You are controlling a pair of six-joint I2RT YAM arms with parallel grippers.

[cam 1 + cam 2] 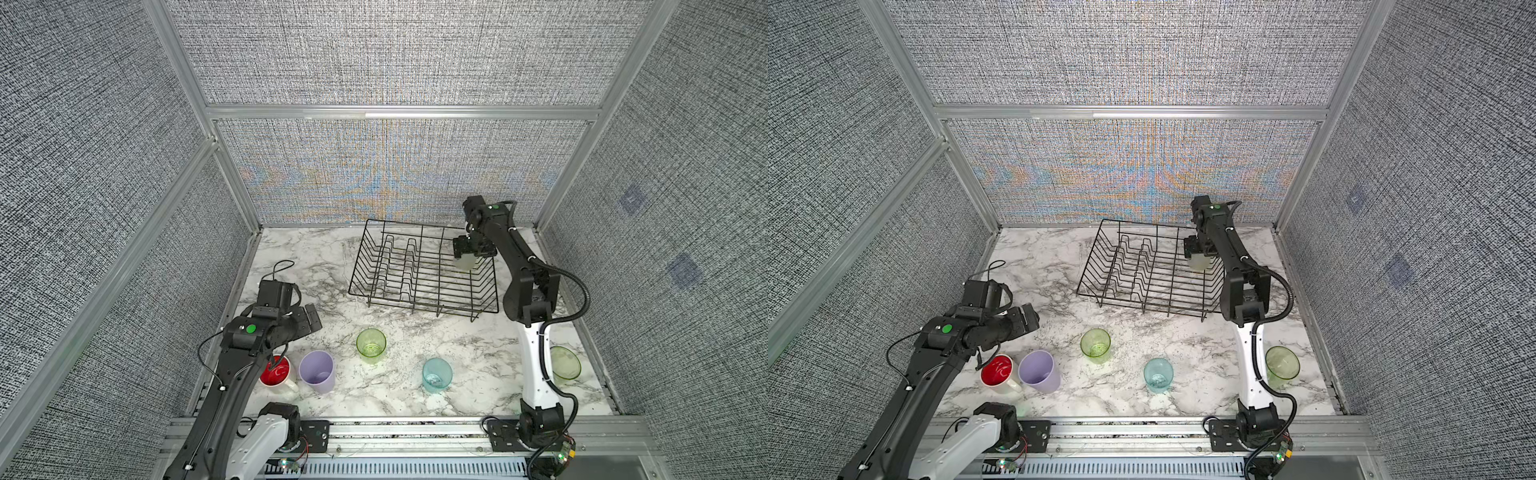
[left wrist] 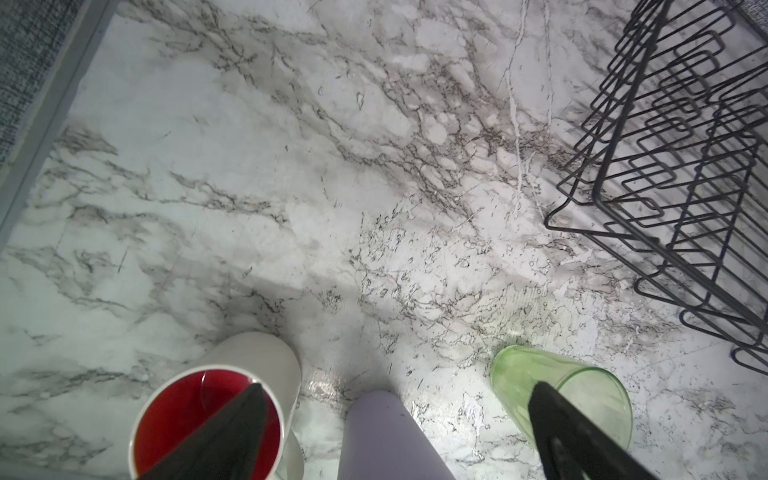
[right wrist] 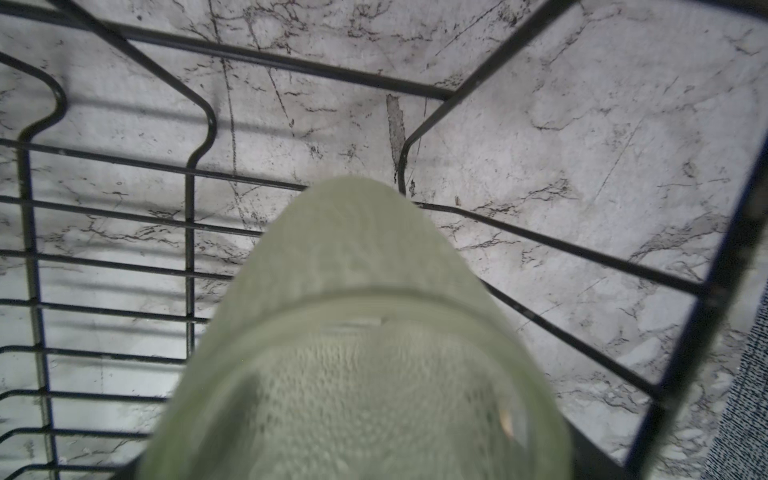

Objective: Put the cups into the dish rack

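The black wire dish rack stands at the back of the marble table. My right gripper is over the rack's far right corner. A pale green tumbler sits between its jaws, and the fingers are hidden behind it. On the table stand a white mug with a red inside, a lavender cup, a green tumbler, a teal cup and another green tumbler. My left gripper hovers open above the lavender cup.
Grey fabric walls with aluminium posts close in the table on three sides. An aluminium rail carrying both arm bases runs along the front edge. The right arm's white link partly covers the tumbler at the right.
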